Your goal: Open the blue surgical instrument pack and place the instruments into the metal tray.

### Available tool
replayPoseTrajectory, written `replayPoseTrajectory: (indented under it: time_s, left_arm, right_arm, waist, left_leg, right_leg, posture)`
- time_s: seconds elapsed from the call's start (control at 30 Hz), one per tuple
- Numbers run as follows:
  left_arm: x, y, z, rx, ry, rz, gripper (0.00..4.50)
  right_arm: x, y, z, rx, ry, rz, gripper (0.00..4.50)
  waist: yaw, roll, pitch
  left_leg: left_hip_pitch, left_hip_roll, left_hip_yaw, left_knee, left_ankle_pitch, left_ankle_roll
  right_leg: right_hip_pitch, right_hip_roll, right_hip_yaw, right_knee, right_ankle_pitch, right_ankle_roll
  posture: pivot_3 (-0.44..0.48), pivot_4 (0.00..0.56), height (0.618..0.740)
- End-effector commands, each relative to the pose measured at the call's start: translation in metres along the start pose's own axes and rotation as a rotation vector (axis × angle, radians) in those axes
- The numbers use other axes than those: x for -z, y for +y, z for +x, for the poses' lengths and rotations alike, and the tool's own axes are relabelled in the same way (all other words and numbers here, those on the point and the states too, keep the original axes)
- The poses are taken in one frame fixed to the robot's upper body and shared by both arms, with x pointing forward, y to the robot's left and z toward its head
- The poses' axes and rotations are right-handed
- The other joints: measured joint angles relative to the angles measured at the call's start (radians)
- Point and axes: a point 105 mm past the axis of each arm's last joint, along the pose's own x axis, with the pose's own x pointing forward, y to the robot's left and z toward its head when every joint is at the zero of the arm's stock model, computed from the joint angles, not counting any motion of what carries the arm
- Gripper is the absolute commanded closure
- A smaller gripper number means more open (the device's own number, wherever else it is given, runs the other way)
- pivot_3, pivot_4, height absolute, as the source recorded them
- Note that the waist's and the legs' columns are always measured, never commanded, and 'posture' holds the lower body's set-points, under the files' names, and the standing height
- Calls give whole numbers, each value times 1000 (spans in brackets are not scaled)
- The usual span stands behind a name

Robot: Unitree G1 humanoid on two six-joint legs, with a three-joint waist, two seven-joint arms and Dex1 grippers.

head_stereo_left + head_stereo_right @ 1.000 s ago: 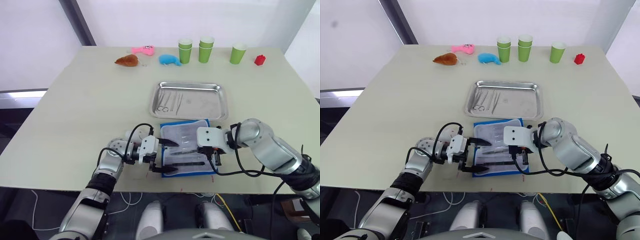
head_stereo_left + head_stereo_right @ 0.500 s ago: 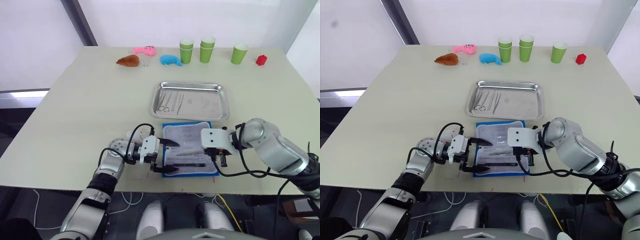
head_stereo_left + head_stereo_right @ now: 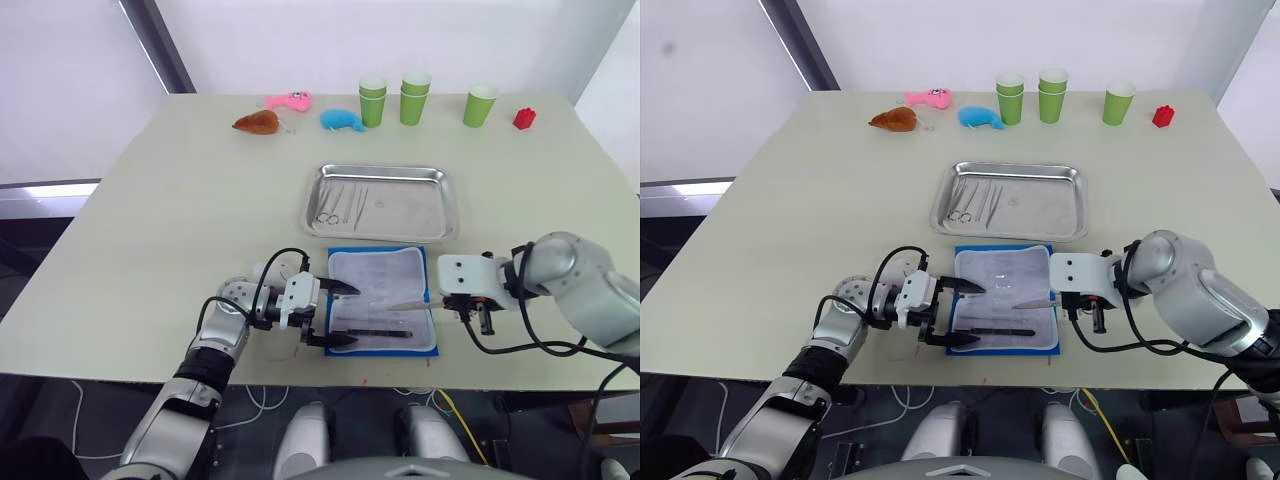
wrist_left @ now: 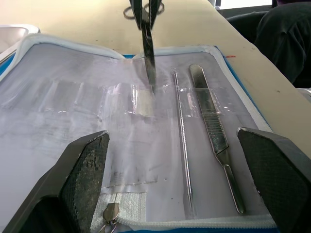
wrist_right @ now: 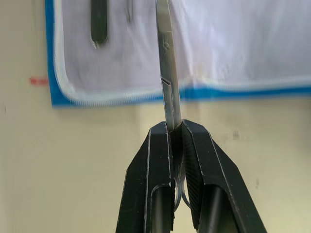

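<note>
The blue surgical instrument pack [image 3: 380, 300] lies open near the table's front edge, pale lining up. A thin probe [image 4: 182, 145] and a flat silver tool [image 4: 214, 131] rest on the lining. My right gripper [image 3: 470, 312] is just right of the pack, shut on the ring end of silver scissors [image 5: 167, 73] whose blades reach back over the lining. My left gripper [image 3: 335, 312] is open at the pack's left edge, one finger at each side. Beyond the pack, the metal tray [image 3: 440, 225] holds several instruments [image 3: 340, 203] at its left end.
Along the table's far edge stand green paper cups [image 3: 414, 95], a red block [image 3: 522, 118], a blue whale toy [image 3: 340, 120], a pink toy [image 3: 288, 100] and a brown toy [image 3: 255, 122]. The pack lies close to the table's front edge.
My right gripper has moved right, off the pack to its right side, drawing the scissors along with it. The left gripper has stayed open at the pack's left edge.
</note>
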Motion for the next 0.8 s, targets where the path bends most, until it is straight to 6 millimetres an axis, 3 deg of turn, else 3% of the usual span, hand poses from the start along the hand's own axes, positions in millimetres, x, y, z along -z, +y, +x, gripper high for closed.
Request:
replayPoseTrajectory:
  time_s: [0.03,0.37,0.53,0.8]
  left_arm:
    - [44,-35,14,108,138,-173,0]
    - [48,-35,15,103,151,-206,0]
    - [48,-36,17,100,152,-216,0]
    - [47,-39,19,97,145,-224,0]
  right_arm:
    - [3,-7,-19,53,-9,12,4331]
    - [-20,-39,-41,189,-288,249,4331]
    - [-35,-70,-27,316,-446,454,4331]
    - [-51,-113,-2,492,-553,734,4331]
  waist:
    - [1,0,0]
    - [1,1,-1]
    - [1,3,-2]
    - [1,8,-6]
  left_leg:
    - [0,0,0,0,0,0]
    - [-1,-1,0,1,0,0]
    - [-1,-3,-1,1,0,0]
    - [-2,-6,-3,1,0,0]
  right_leg:
    - [0,0,0,0,0,0]
    - [0,0,0,0,0,0]
    - [1,0,0,1,0,0]
    - [1,-1,2,2,1,-1]
  posture:
    - [0,150,739]
    - [0,150,739]
    - [0,150,739]
    - [0,150,739]
